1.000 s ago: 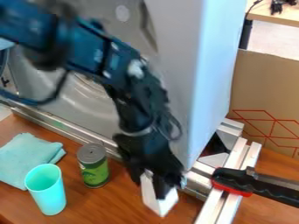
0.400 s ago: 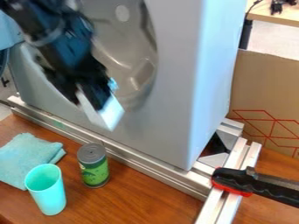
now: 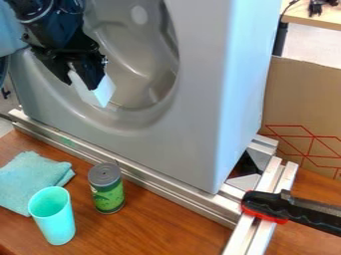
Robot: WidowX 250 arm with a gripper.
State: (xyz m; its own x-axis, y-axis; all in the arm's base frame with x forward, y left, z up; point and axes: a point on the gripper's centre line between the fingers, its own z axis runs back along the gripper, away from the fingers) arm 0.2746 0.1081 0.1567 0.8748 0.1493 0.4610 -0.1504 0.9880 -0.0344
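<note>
At the upper left, the black gripper (image 3: 83, 74) hangs in front of the round recess of the grey machine (image 3: 190, 144). It is shut on a white box (image 3: 98, 93), whose lower part sticks out below the fingers, well above the table. Below on the wooden table, a green can with a grey top (image 3: 107, 191) stands upright. Left of it is an upright turquoise cup (image 3: 55, 221), and a folded turquoise cloth (image 3: 28, 180) lies behind the cup at the left edge.
A metal rail (image 3: 143, 180) runs along the foot of the grey machine. At the right, a black and red clamp (image 3: 273, 206) sits across another metal rail (image 3: 248, 239). Behind stands a cardboard panel (image 3: 303, 99) with red lines.
The gripper has moved up and to the left with the white box, from low over the table beside the can to the recess. The can, cup and cloth have stayed put.
</note>
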